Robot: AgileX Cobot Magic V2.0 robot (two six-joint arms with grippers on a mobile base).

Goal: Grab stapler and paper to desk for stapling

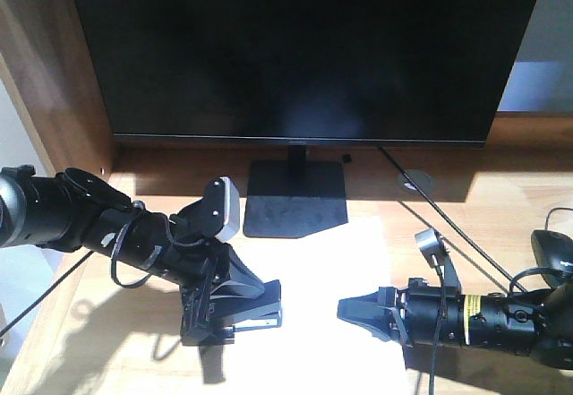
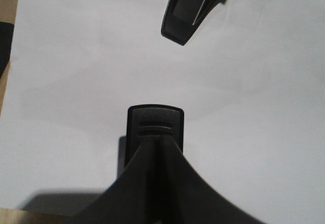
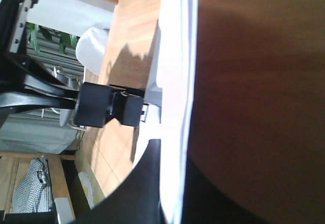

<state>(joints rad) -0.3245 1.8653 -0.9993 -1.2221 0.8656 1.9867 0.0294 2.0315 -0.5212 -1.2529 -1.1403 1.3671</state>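
At the sheet's left edge, the stapler (image 1: pixel 251 310) is being held shut inside the left gripper (image 1: pixel 215 310) and pressed down over the paper (image 1: pixel 313 323), which is held up off the desk (image 1: pixel 89 341) before the monitor stand (image 1: pixel 295 196). Steady downward pressure is being called for, with the sheet kept from sliding. Across the paper, the right gripper (image 1: pixel 354 310) is being kept with its fingers drawn nearly together, its tips over the right edge; the paper is being pinched between them.
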